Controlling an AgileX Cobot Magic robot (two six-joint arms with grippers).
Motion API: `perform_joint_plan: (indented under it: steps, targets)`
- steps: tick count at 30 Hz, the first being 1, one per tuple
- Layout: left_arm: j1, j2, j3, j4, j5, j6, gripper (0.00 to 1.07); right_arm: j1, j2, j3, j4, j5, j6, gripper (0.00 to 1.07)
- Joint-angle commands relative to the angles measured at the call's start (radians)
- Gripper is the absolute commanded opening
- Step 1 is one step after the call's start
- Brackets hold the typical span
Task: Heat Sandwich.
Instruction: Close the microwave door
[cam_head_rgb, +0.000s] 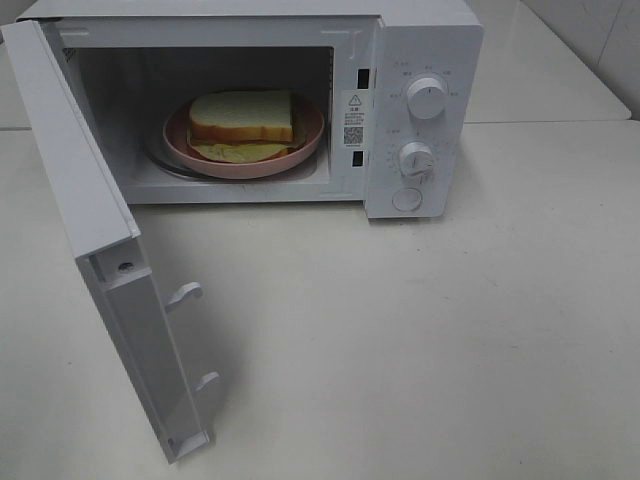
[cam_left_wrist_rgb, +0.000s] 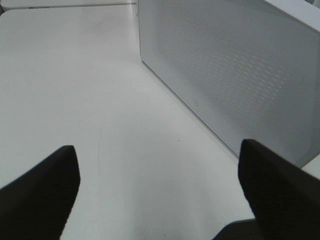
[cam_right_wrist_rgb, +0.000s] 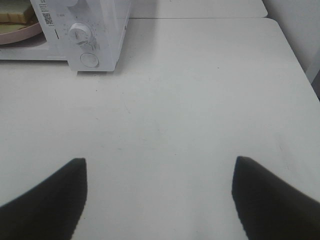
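Observation:
The sandwich (cam_head_rgb: 242, 118), white bread with tan crusts over a yellow-green layer, lies on the round pink plate (cam_head_rgb: 305, 145) inside the open microwave (cam_head_rgb: 425, 60). The right wrist view catches a corner of the sandwich (cam_right_wrist_rgb: 12, 12) and the plate (cam_right_wrist_rgb: 22, 31). Neither gripper shows in the exterior high view. My left gripper (cam_left_wrist_rgb: 157, 147) is open over bare table, with the door's perforated face (cam_left_wrist_rgb: 235, 65) just ahead. My right gripper (cam_right_wrist_rgb: 160, 161) is open and empty above the table, some way in front of the control panel (cam_right_wrist_rgb: 85, 35).
The microwave door (cam_head_rgb: 75, 170) swings far out to the left and front, with two latch hooks (cam_head_rgb: 186, 292) on its inner edge. Two knobs (cam_head_rgb: 427, 98) and a round button (cam_head_rgb: 407, 199) sit on the right panel. White table (cam_head_rgb: 450, 340) extends to the right and front.

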Motion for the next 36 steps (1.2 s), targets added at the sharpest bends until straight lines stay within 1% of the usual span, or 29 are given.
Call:
perform_joint_plan:
  steps: [1,2,3,4,5,6,7,8,9,10,11,12,14,15,17,19,20,22,23,26,27,28,29,31,33,36]
  targets:
    - [0.001,0.093,-0.003,-0.018,-0.07,-0.001,0.58,-0.003,-0.027,0.001,0.002,-0.009,-0.009,0.76]
    - [0.001,0.113,0.002,-0.021,-0.08,-0.001,0.52,-0.003,-0.027,0.001,0.002,-0.009,-0.009,0.76]
    - [0.001,0.113,0.002,-0.021,-0.08,-0.001,0.52,-0.003,-0.027,0.001,0.002,-0.009,-0.009,0.76]
    - [-0.002,0.131,0.005,-0.022,-0.09,-0.001,0.47,-0.003,-0.027,0.001,0.002,-0.009,-0.009,0.76]
    - [-0.002,0.147,0.01,-0.024,-0.11,-0.001,0.4,-0.003,-0.027,0.001,0.002,-0.009,-0.009,0.76]
    - [-0.002,0.175,0.022,-0.025,-0.15,-0.001,0.28,-0.003,-0.027,0.001,0.002,-0.009,-0.009,0.76]
    - [-0.002,0.175,0.022,-0.025,-0.15,-0.001,0.28,-0.003,-0.027,0.001,0.002,-0.009,-0.009,0.76]
    - [-0.002,0.189,0.029,-0.027,-0.174,-0.001,0.23,-0.003,-0.027,0.001,0.002,-0.009,-0.009,0.76]
    - [-0.002,0.2,0.037,-0.028,-0.203,-0.001,0.17,-0.003,-0.027,0.001,0.002,-0.009,-0.009,0.76]
    - [-0.002,0.224,0.054,-0.026,-0.251,0.0,0.05,-0.003,-0.027,0.001,0.002,-0.009,-0.009,0.76]
    - [-0.002,0.234,0.064,-0.025,-0.277,0.001,0.0,-0.003,-0.027,0.001,0.002,-0.009,-0.009,0.76]
    - [-0.002,0.234,0.064,-0.025,-0.277,0.001,0.0,-0.003,-0.027,0.001,0.002,-0.009,-0.009,0.76]
    - [-0.002,0.252,0.086,-0.018,-0.335,0.003,0.0,-0.003,-0.027,0.001,0.002,-0.009,-0.009,0.76]
    - [-0.002,0.267,0.11,-0.014,-0.407,0.003,0.0,-0.003,-0.027,0.001,0.002,-0.009,-0.009,0.76]
    - [-0.002,0.281,0.145,-0.01,-0.485,0.006,0.0,-0.003,-0.027,0.001,0.002,-0.009,-0.009,0.76]
    - [-0.002,0.286,0.159,-0.007,-0.517,0.006,0.0,-0.003,-0.027,0.001,0.002,-0.009,-0.009,0.76]
    - [-0.002,0.3,0.2,-0.003,-0.599,0.007,0.0,-0.003,-0.027,0.001,0.002,-0.009,-0.009,0.76]
    - [-0.002,0.309,0.247,-0.001,-0.697,0.007,0.0,-0.003,-0.027,0.001,0.002,-0.009,-0.009,0.76]
    - [-0.002,0.309,0.247,-0.001,-0.697,0.007,0.0,-0.003,-0.027,0.001,0.002,-0.009,-0.009,0.76]
    - [-0.002,0.324,0.328,0.001,-0.897,0.007,0.0,-0.003,-0.027,0.001,0.002,-0.009,-0.009,0.76]
    - [-0.002,0.324,0.328,0.001,-0.897,0.007,0.0,-0.003,-0.027,0.001,0.002,-0.009,-0.009,0.76]
    - [-0.002,0.331,0.345,0.006,-0.953,0.007,0.0,-0.003,-0.027,0.001,0.002,-0.009,-0.009,0.76]
    - [-0.002,0.343,0.371,0.019,-1.045,0.006,0.0,-0.003,-0.027,0.001,0.002,-0.009,-0.009,0.76]
    - [-0.002,0.361,0.389,0.027,-1.122,0.006,0.0,-0.003,-0.027,0.001,0.002,-0.009,-0.009,0.76]
    - [-0.002,0.375,0.389,0.027,-1.147,0.006,0.0,-0.003,-0.027,0.001,0.002,-0.009,-0.009,0.76]
    - [-0.002,0.45,0.389,0.026,-1.241,0.003,0.0,-0.003,-0.027,0.001,0.002,-0.009,-0.009,0.76]
